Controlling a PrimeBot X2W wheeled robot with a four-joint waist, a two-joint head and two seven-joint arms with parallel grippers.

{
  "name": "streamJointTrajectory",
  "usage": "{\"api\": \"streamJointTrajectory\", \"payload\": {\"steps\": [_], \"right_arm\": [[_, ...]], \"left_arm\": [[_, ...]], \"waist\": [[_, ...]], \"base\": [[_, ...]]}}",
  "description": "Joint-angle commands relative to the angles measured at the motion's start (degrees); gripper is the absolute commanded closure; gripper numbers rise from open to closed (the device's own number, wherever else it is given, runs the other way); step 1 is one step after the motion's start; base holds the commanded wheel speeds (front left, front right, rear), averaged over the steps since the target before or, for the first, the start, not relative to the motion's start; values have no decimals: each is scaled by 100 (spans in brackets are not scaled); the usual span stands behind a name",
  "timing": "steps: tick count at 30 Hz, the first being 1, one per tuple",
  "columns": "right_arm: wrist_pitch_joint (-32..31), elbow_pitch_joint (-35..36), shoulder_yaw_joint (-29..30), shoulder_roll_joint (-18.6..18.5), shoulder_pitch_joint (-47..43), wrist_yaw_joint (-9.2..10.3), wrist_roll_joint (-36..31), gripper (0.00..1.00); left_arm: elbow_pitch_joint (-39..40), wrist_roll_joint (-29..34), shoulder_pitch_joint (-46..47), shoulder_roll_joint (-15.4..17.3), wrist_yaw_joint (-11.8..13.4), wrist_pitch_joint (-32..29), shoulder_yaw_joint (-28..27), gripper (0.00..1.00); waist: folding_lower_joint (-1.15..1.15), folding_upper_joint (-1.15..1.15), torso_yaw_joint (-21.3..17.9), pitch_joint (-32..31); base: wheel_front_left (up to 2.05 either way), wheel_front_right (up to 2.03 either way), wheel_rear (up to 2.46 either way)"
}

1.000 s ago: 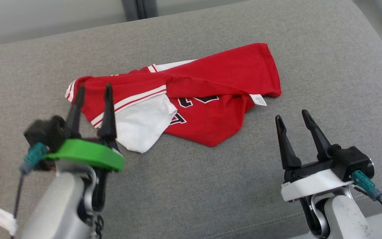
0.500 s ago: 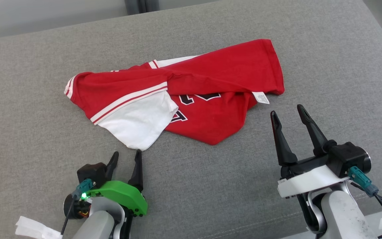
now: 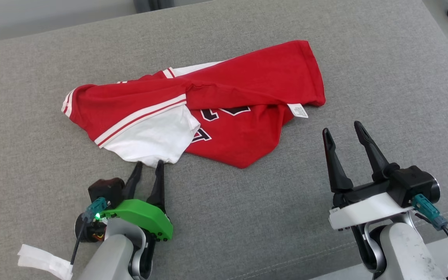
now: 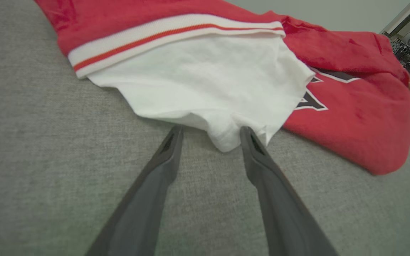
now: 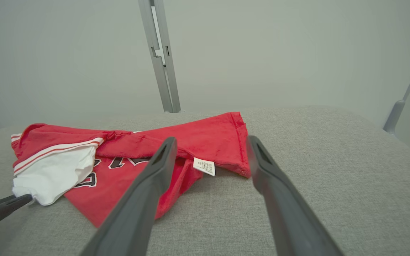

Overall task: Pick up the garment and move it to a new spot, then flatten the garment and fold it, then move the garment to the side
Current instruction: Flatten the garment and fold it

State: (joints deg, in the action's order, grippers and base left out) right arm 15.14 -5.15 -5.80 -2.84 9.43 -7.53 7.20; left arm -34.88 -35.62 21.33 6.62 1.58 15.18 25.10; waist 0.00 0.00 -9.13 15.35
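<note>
Now: left end effector [image 3: 149, 163] advanced to white corner [image 4: 222, 142] of garment [image 3: 247, 81]; jaws apart astride it, unclamped. Right end effector [image 3: 342, 127] open, idle. Pick-up likely imminent.

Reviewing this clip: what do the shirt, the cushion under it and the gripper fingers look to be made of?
Shirt: soft matte knit, probably cotton jersey; it creases and drapes limply, with ribbed striped trim.
Cushion: grey woven upholstery; a coarse matte weave shows.
Fingers: dark, smooth, dull, likely moulded plastic; a rubber coating cannot be ruled out.
</note>
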Motion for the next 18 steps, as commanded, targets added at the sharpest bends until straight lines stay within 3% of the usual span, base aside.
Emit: {"api": "streamJointTrajectory", "payload": {"steps": [1, 9, 15, 18], "right_arm": [[1, 9, 7, -10, -6, 8, -2, 0], [0, 21, 85, -11, -54, 8, -52, 0], [0, -289, 330, -13, 11, 8, 9, 0], [0, -782, 569, -10, 149, 8, 344, 0]], "left_arm": [[10, 61, -108, -5, -79, -7, -45, 100], [144, 120, -189, -143, -515, -5, -206, 100], [758, 84, -524, -106, -570, -4, -542, 100], [1068, 118, -701, -25, -530, -4, -655, 100]], "waist": [[0, 0, 23, -16], [0, 0, 269, -42], [0, 0, 575, -16], [0, 0, 710, -22]], "base": [[0, 0, 0], [0, 0, 0], [0, 0, 0], [0, 0, 0]]}}
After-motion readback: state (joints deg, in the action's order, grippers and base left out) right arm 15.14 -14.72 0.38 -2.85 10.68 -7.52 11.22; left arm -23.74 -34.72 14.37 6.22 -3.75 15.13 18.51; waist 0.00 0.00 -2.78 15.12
